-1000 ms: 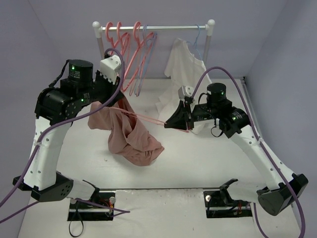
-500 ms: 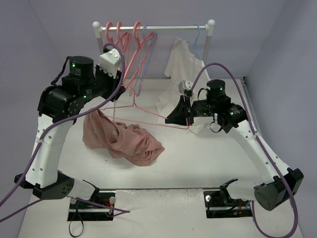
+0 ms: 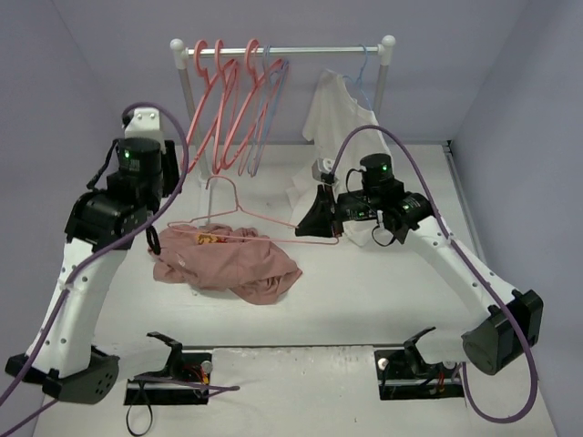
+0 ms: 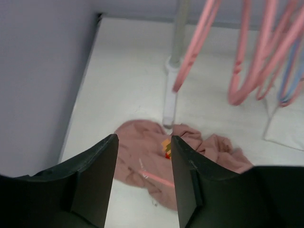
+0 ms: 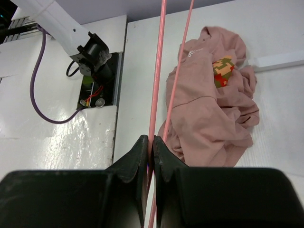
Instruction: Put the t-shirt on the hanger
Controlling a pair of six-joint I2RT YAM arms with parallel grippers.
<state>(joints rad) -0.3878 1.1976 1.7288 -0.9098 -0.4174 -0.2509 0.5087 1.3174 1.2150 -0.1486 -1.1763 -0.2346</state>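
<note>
From above: white tabletop (image 3: 392, 291) boxed in by lavender walls (image 3: 510, 82) at left, back and right. Along the back, a clothes rack (image 3: 291, 51) hung with spare coral hangers (image 3: 223, 100) and a white shirt (image 3: 335, 118). Left of centre, crumpled flat on the table: the t-shirt (image 3: 232, 269), print up. Across its far edge, the hanger (image 3: 269, 218), hook toward the rack, right corner pinched in the right gripper (image 3: 321, 220). Left arm (image 3: 77, 264) high over the t-shirt's left end, close to the left wall. Bare table in front of the t-shirt and beyond the right arm (image 3: 455, 264); little room between rack and arms.

Left wrist: left gripper (image 4: 143, 142) with jaws clearly parted, nothing between them. Below, past the gap, the t-shirt on the table, touching or just beside the rack's foot (image 4: 169, 102). Wall tight at left along the table edge; spare hangers dangling at upper right.

Right wrist: fingers pressed together on one thin rod of the hanger, a second rod just beside it. T-shirt heaped to the right, apart from the fingertips. White mounting plates and a purple cable (image 5: 40, 85) at left.
</note>
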